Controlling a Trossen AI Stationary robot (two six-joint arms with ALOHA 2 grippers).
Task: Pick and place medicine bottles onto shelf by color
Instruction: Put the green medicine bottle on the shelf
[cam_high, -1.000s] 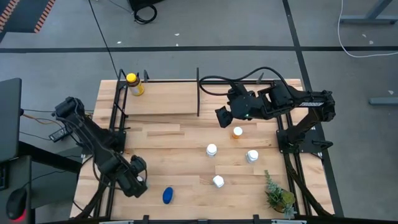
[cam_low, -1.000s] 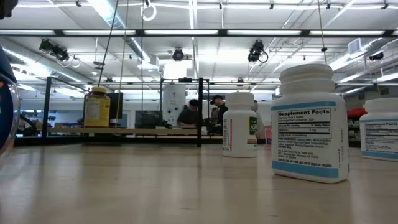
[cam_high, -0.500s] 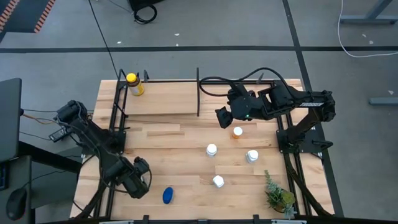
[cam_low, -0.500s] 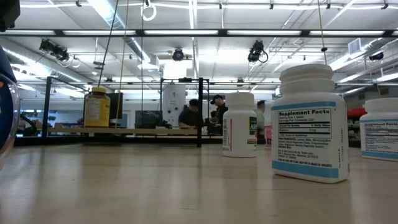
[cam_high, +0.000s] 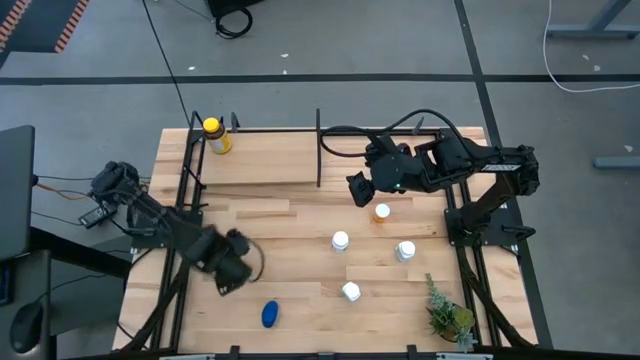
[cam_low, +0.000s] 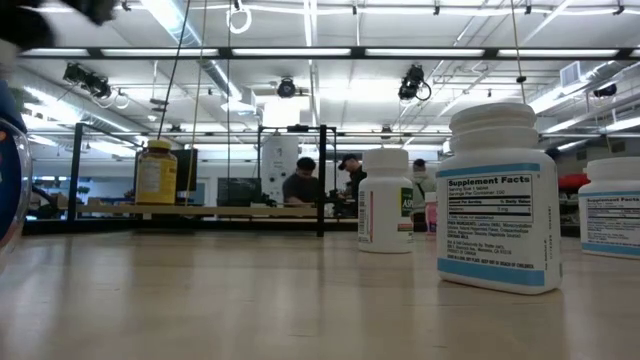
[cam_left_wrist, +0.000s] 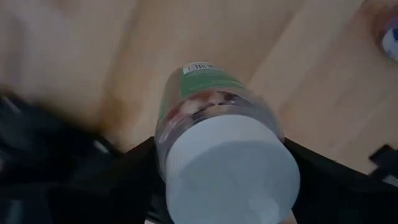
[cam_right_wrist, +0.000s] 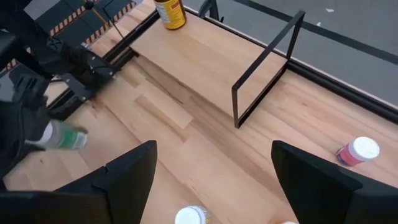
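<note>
White-capped green-labelled bottle (cam_left_wrist: 217, 149) in left gripper (cam_high: 232, 268)

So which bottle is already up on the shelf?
Look at the wooden shelf along the table's far edge, framed by thin black rails. In its far left corner stands one bottle on its own. It is amber with a yellow cap, unlike the mostly white-capped ones down on the table.

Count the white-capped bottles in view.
6. Five white-capped bottles stand on the tabletop: one, one, one, one, one. The sixth bottle is in the left claw. More may hide under the right arm.
</note>
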